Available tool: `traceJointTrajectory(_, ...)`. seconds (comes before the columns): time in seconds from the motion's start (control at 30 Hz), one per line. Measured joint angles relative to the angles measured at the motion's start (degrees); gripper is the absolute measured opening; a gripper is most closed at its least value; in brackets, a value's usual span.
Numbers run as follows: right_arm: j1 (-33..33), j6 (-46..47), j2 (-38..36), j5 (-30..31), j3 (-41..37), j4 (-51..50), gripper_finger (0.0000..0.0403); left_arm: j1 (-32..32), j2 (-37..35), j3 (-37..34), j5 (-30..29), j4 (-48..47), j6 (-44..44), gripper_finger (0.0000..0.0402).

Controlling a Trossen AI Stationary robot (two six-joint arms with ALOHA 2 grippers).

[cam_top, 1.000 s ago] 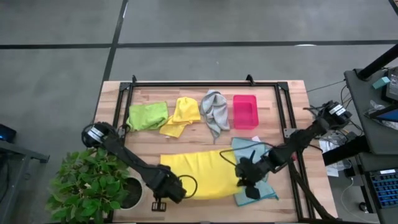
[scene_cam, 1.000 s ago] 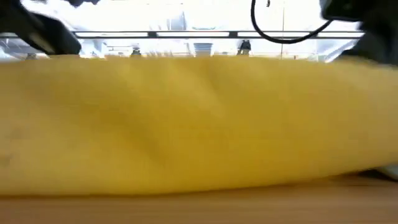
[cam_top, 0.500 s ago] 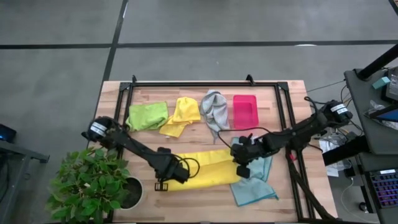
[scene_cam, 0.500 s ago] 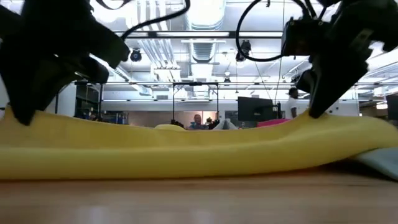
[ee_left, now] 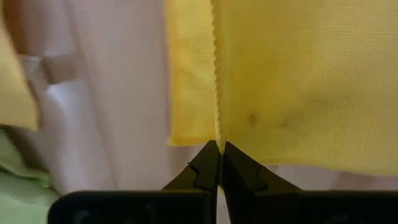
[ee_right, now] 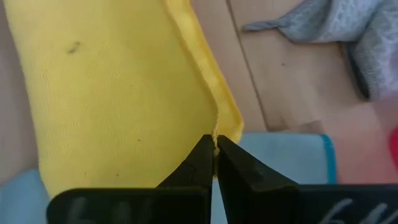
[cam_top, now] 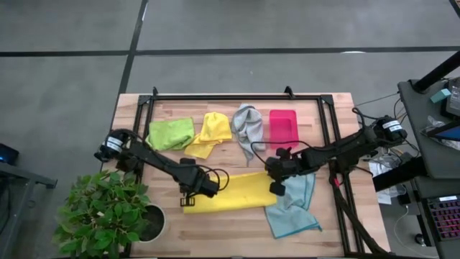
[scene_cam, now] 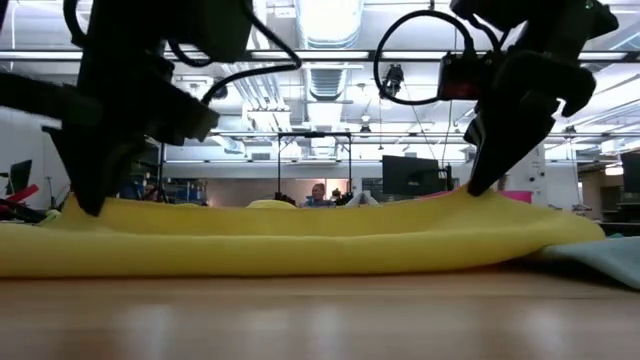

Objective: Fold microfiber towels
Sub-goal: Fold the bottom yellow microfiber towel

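Note:
A large yellow microfiber towel (cam_top: 233, 193) lies folded as a long strip across the near middle of the table. My left gripper (cam_top: 190, 194) is shut on its left end, and my right gripper (cam_top: 277, 184) is shut on its right end. In the low view the towel (scene_cam: 300, 245) is a low yellow band, with the left gripper (scene_cam: 85, 205) and the right gripper (scene_cam: 470, 188) coming down onto its ends. A light blue towel (cam_top: 291, 208) lies partly under the yellow towel's right end. My left gripper pinches the yellow towel's zigzag-cut edge (ee_left: 217, 134) between its two shut fingers, close to a corner. The fingers come steeply from above. The held end is a little raised while the rest lies on the table. My right gripper pinches the towel's hemmed edge (ee_right: 215, 134) between its shut fingers, near the right corner, slanting down from the right. That end (scene_cam: 480, 200) is slightly raised over the light blue towel.
Along the far side lie a lime green towel (cam_top: 171, 134), a small yellow towel (cam_top: 208, 134), a crumpled grey towel (cam_top: 248, 128) and a pink-red tray (cam_top: 282, 128). A black frame (cam_top: 237, 96) rims the table. A potted plant (cam_top: 108, 212) stands at the near left corner.
Both grippers, shut throughout, have carried the yellow towel's near edge toward the table's far edge and down. The towel has folded over onto itself into a narrower strip, with its far part staying on the table.

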Motion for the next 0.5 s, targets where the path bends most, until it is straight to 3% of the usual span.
traceJointTrajectory(0.5,-1.3,-0.5,0.0,4.2,0.0,0.1,0.0008,2.2,0.0,-2.6,-6.5,3.8,-0.2,0.0000)
